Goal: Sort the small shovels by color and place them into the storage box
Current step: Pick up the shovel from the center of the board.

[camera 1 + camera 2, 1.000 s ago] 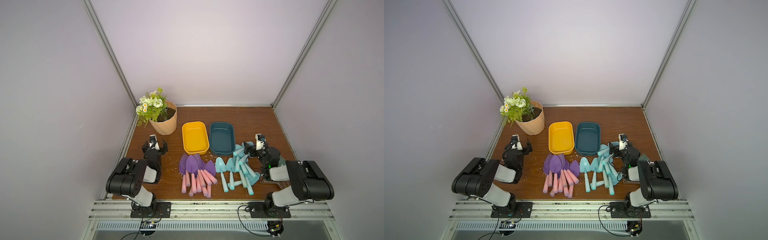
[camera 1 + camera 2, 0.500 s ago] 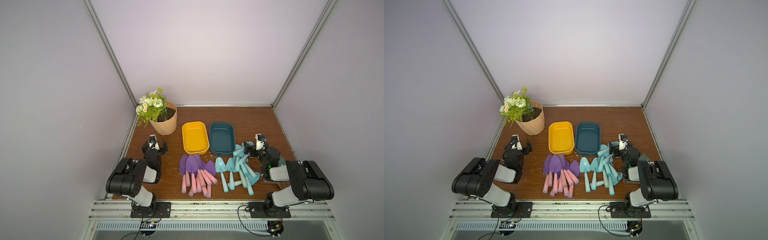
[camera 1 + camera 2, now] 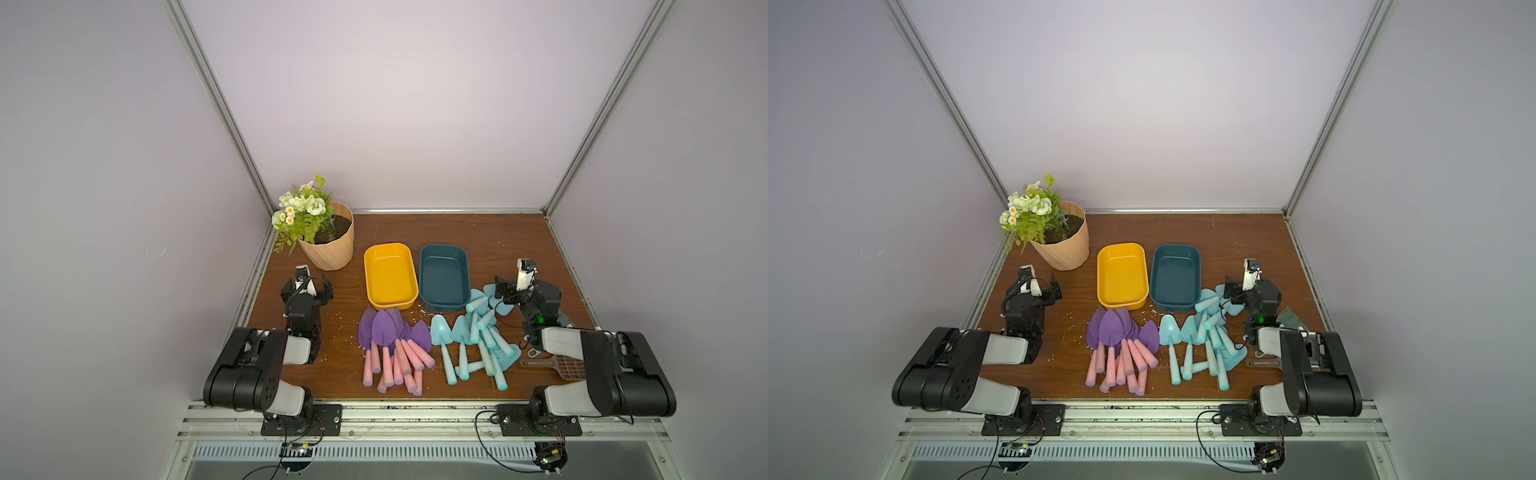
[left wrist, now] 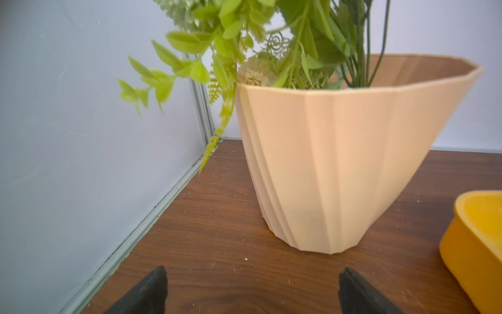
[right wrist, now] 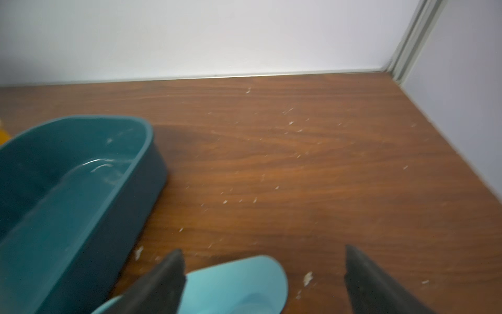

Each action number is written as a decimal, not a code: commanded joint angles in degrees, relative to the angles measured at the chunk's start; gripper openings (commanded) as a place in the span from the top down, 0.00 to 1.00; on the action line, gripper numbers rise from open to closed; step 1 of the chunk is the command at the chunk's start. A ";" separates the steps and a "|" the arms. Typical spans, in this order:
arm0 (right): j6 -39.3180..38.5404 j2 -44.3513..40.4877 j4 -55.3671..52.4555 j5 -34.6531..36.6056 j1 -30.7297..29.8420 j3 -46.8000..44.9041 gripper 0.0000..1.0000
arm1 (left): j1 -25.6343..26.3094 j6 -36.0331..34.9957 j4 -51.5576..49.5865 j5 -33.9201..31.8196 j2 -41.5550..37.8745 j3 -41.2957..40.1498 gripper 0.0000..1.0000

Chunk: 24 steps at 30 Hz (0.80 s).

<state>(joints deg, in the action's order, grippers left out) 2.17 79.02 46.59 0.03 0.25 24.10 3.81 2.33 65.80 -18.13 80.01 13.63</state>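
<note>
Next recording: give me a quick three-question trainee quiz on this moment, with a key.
1. True or false: the yellow box and the teal box are both empty.
2. Which stands closest to the left end effector? A) flower pot B) teal box C) yellow box
3. Fill in: the shovel blade seen between the open jaws of the right end effector is ____ in colour.
Key: 1 true; 2 A; 3 turquoise.
</note>
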 commanded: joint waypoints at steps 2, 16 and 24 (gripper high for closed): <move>5.64 -8.79 -19.73 5.22 -0.68 7.63 0.21 | 2.11 -0.30 -8.69 -2.35 -9.15 3.63 0.00; 31.02 -21.81 -61.54 5.01 -11.64 19.40 0.36 | 16.76 16.28 -41.89 -5.04 -16.19 17.96 0.00; 44.06 -18.31 -68.74 0.39 -13.71 22.75 0.43 | 23.07 18.21 -48.66 -4.10 -8.08 25.55 0.00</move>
<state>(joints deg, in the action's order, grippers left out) 38.70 60.31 -18.17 3.51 -13.41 44.97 23.99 20.05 20.21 -22.76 70.04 36.16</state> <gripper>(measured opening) 0.576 0.995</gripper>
